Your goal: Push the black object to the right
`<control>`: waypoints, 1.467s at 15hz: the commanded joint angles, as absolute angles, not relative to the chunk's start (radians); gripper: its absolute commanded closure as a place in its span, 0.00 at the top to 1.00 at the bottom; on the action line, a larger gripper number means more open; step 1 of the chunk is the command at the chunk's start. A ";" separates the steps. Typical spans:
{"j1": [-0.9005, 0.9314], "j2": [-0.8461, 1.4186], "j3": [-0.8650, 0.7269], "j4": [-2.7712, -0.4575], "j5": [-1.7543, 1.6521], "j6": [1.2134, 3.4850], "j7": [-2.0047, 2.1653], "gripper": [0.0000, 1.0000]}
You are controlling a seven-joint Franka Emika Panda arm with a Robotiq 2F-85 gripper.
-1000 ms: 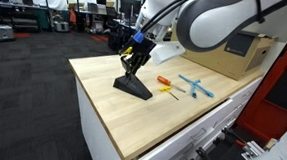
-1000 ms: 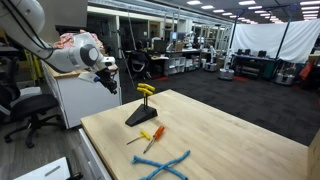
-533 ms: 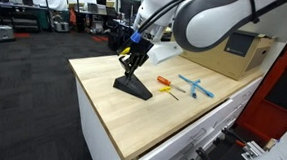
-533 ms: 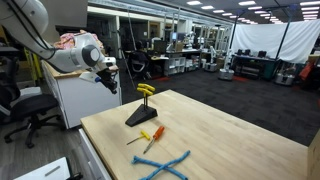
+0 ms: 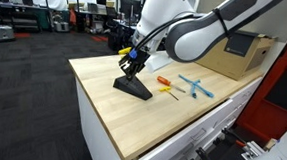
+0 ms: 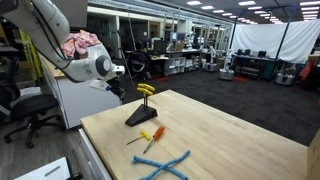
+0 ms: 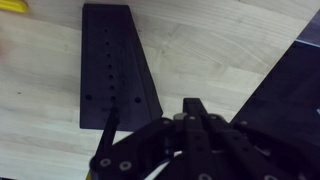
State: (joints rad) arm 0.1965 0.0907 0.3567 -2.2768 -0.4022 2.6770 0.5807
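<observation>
Workbench (image 6: 230, 130) of pale wood, open laboratory behind. At left we note the gripper (image 6: 117, 88), its jaws seemingly pressed together and holding nothing, just beside the yellow handles (image 6: 146, 90). The black object (image 6: 143, 115) stands near the bench's corner, with no contact visible. The orange screwdriver (image 6: 153, 136) lies rightward. We judge the push not yet begun.

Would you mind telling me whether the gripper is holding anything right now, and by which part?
Nothing is held: the gripper looks shut with nothing between its fingers, just beside the black stand.
</observation>
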 commanded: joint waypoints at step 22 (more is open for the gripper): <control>0.519 0.527 -0.049 -1.899 -0.432 2.690 0.591 0.00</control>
